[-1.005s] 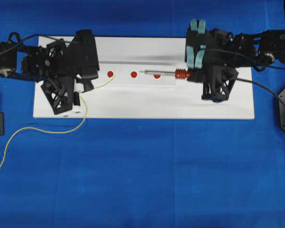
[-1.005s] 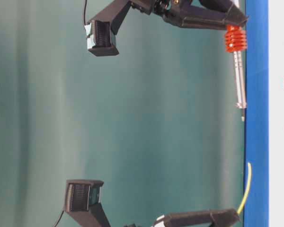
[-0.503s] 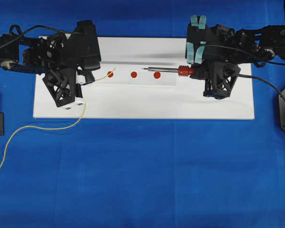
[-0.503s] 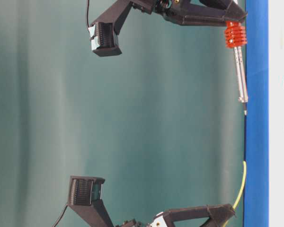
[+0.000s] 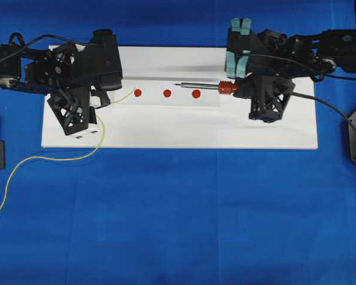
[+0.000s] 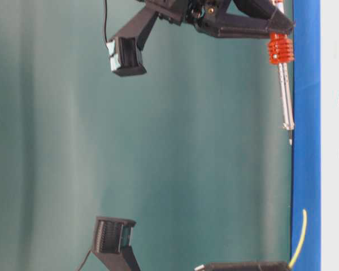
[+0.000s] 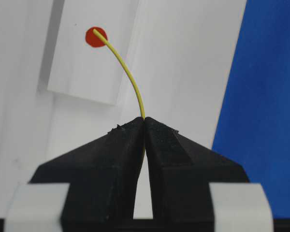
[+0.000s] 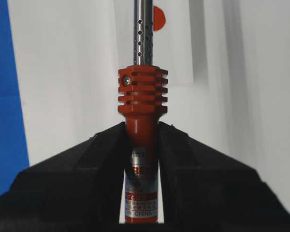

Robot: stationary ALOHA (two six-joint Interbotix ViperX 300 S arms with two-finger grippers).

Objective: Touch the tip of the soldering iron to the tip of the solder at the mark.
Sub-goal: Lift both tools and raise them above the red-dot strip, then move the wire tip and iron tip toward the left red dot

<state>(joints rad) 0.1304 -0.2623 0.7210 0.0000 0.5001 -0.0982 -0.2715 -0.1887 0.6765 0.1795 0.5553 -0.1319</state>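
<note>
The left gripper [image 7: 145, 121], clamped on the solder [image 7: 128, 77], holds the tip of the solder [image 5: 134, 88] over the leftmost red mark [image 5: 137, 92]. The right gripper [image 8: 141, 135], closed on the soldering iron [image 5: 216, 87], aims its long axis toward nine o'clock; the tip of the soldering iron [image 5: 177, 85] lies well apart at three o'clock, with bare white board [image 5: 166, 127] between.

A lab bench: blue cloth [image 5: 178, 214], white board [image 5: 166, 133] with red marks [image 5: 167, 93].
</note>
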